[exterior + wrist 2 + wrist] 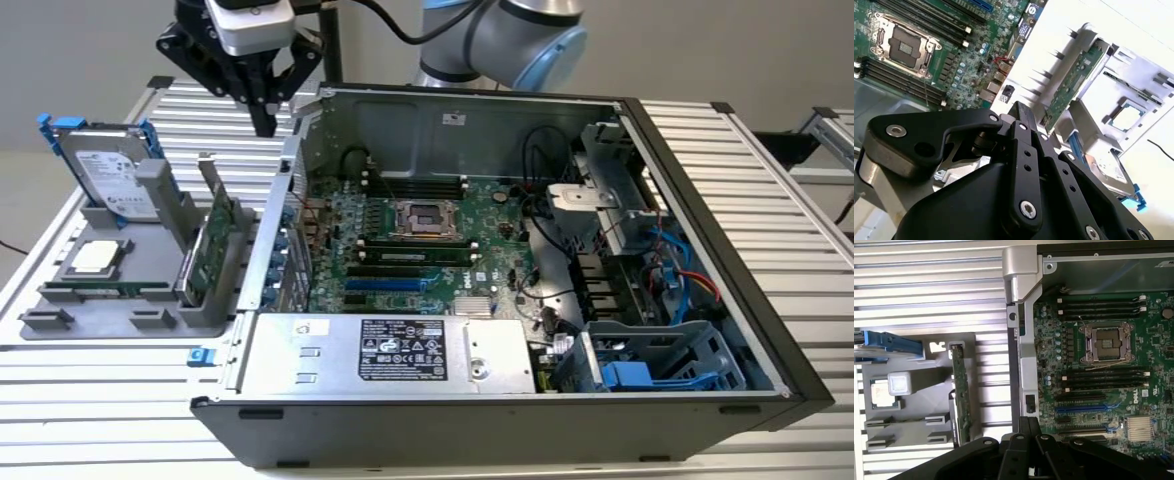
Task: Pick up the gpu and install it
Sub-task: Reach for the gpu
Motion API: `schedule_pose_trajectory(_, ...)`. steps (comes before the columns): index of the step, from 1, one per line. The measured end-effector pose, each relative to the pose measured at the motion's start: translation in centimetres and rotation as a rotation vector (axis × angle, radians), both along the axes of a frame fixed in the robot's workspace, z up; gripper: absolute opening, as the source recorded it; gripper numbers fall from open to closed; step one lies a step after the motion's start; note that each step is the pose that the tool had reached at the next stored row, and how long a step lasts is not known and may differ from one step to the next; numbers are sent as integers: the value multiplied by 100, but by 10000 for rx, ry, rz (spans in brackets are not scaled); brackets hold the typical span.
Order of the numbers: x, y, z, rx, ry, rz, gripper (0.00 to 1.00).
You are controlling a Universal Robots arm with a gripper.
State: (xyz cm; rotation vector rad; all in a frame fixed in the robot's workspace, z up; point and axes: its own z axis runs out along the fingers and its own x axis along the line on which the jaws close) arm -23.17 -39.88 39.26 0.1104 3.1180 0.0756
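Observation:
The gpu (218,250) stands on edge in a slot of the grey holder (80,325), at the exterior view's left beside the open computer case. Its green board shows in the first wrist view (960,390) and the second wrist view (1071,85). My gripper (267,122) hangs in the air above and behind the gpu, near the case's back corner. Its black fingers (1021,112) are pressed together with nothing between them, and their tips (1029,424) sit over the case wall in the first wrist view.
A hard drive in a blue frame (114,170) and a CPU chip (94,257) share the holder. The open case (747,300) holds the motherboard (414,240) with an empty processor socket (1106,342). A power supply (400,350) lies along the case's front. The table is ribbed metal.

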Motion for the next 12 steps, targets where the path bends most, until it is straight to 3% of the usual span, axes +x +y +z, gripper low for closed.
schedule_pose_trajectory(12, -130, 0, 0, 0, 0, -1, 0)
